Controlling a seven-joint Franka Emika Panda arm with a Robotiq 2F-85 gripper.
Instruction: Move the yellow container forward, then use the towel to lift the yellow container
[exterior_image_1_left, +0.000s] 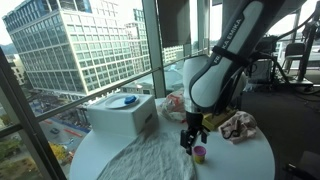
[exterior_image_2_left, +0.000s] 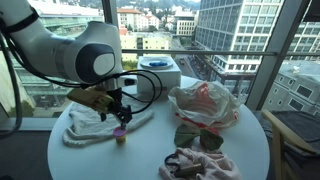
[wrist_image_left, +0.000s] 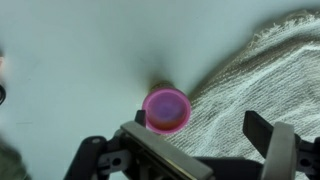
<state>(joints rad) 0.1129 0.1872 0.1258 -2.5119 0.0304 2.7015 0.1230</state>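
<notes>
The yellow container (wrist_image_left: 167, 110) is a small pot with a pink lid. It stands on the white round table right at the edge of the white towel (wrist_image_left: 262, 68). My gripper (wrist_image_left: 200, 125) is open just above it, with the pot close to one finger and towel under the rest of the gap. In both exterior views the gripper (exterior_image_1_left: 193, 136) (exterior_image_2_left: 120, 114) hangs directly over the container (exterior_image_1_left: 199, 153) (exterior_image_2_left: 121, 136). The towel (exterior_image_1_left: 150, 158) (exterior_image_2_left: 84, 126) lies crumpled beside it. The gripper holds nothing.
A white box (exterior_image_1_left: 122, 114) (exterior_image_2_left: 158, 68) with a blue object on top stands by the window. A clear plastic bag (exterior_image_2_left: 205, 103) with contents, a dark object (exterior_image_2_left: 196, 137) and a crumpled patterned cloth (exterior_image_2_left: 200, 165) (exterior_image_1_left: 238, 126) lie on the table (exterior_image_2_left: 150, 160). Window glass is close behind.
</notes>
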